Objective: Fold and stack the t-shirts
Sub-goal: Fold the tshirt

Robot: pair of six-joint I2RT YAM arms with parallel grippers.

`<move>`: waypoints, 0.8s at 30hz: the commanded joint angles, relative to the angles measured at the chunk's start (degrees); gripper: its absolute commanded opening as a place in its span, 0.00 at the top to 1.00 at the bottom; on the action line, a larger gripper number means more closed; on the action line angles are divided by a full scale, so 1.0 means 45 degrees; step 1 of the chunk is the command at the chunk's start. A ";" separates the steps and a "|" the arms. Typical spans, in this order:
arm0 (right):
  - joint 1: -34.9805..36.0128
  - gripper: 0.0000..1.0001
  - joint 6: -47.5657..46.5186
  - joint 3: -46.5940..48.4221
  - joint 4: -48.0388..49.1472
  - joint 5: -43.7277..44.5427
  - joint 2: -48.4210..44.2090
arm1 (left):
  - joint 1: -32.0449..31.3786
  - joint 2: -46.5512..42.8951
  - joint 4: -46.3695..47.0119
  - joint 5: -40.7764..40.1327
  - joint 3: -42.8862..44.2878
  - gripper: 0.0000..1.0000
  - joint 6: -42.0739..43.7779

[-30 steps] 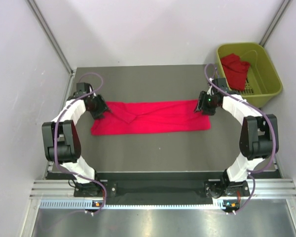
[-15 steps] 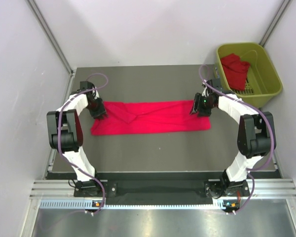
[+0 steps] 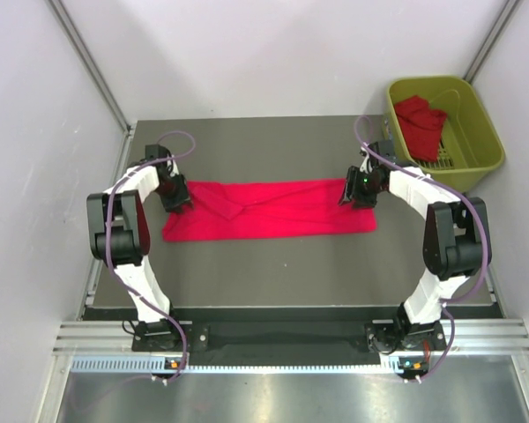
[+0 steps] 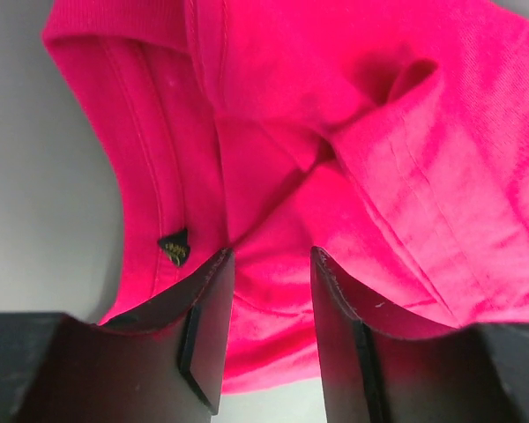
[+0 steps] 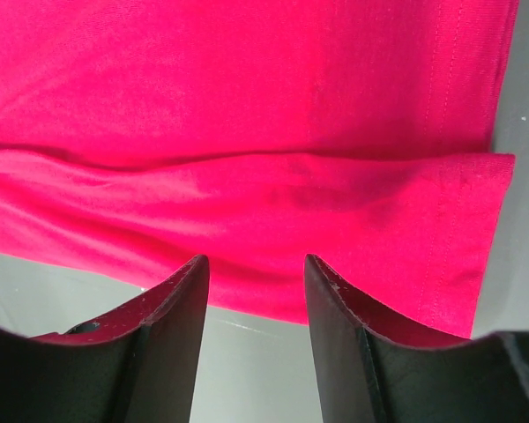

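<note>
A red t-shirt (image 3: 269, 211), folded into a long strip, lies flat across the middle of the table. My left gripper (image 3: 178, 201) is open at its far left end. In the left wrist view the gripper (image 4: 271, 257) stands over the shirt (image 4: 423, 159) beside a small black label (image 4: 174, 244). My right gripper (image 3: 357, 194) is open at the far right end. In the right wrist view it (image 5: 254, 262) straddles the shirt's (image 5: 247, 106) long edge near the hem. A second red t-shirt (image 3: 420, 123) lies crumpled in the basket.
The yellow-green basket (image 3: 487, 132) stands off the table's far right corner. The dark grey table (image 3: 273, 273) runs bare between the shirt and the arm bases. White walls and slanted metal poles close in the left, right and back.
The left arm's elbow has swung in and its gripper has shifted slightly along the shirt's left end. The right gripper has moved a little left onto the shirt's far right corner. The shirt has not moved.
</note>
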 commanded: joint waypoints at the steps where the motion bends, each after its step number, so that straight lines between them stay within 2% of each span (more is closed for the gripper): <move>1: -0.0035 0.52 -0.0242 0.0192 -0.0039 -0.0137 0.0018 | -0.0006 0.0243 0.0428 -0.0014 0.0472 0.55 0.0001; 10: -0.0055 0.52 -0.0378 0.0016 -0.0039 -0.0176 -0.0021 | -0.0006 0.0457 0.0624 -0.0249 0.0882 0.57 -0.0038; 16: -0.0074 0.52 -0.0398 -0.0062 0.0000 -0.0274 0.0037 | -0.0025 0.0887 0.0468 -0.0074 0.1097 0.67 -0.0214; 24: -0.0094 0.52 -0.0339 -0.0277 0.0156 -0.0391 0.0018 | -0.0123 0.1024 0.0605 -0.0014 0.0882 0.74 -0.0331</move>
